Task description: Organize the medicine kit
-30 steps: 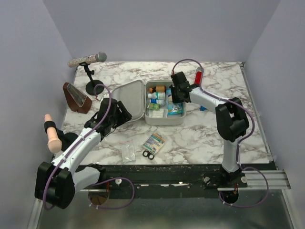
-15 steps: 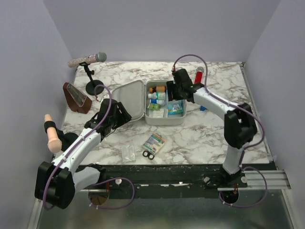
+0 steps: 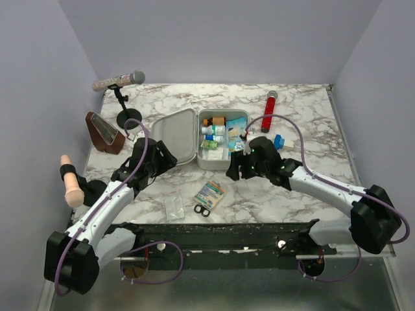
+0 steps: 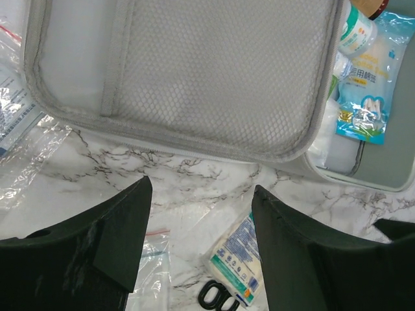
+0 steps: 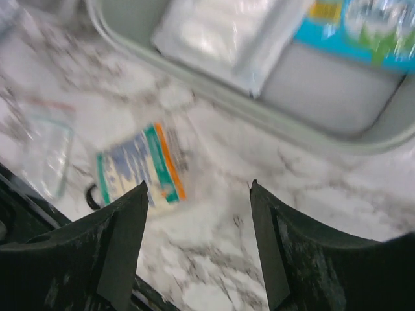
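The medicine kit point(image 3: 224, 166) lies open mid-table, its mesh-lined lid point(image 3: 175, 136) flat to the left, with bottles and blue packets in its tray. In the left wrist view the lid point(image 4: 214, 71) fills the top. My left gripper point(image 3: 159, 155) point(image 4: 201, 186) hovers open and empty just in front of the lid. My right gripper point(image 3: 236, 168) point(image 5: 198, 186) is open and empty above the marble, just in front of the kit's near wall point(image 5: 292, 129). A white, green and orange packet point(image 3: 209, 193) point(image 4: 240, 259) point(image 5: 139, 172) lies loose in front of the kit.
Black scissors point(image 3: 202, 210) point(image 4: 217, 297) and a clear zip bag point(image 3: 174, 207) point(image 4: 146, 272) lie by the packet near the front edge. A red cylinder point(image 3: 269, 111) and a small blue thing point(image 3: 279, 141) sit right of the kit. A microphone stand point(image 3: 126, 116) and a brown metronome point(image 3: 104, 131) stand at the back left.
My right gripper opened over the kit's tray, then swung back toward the near edge, now in front of the kit. The left arm has stayed in place.
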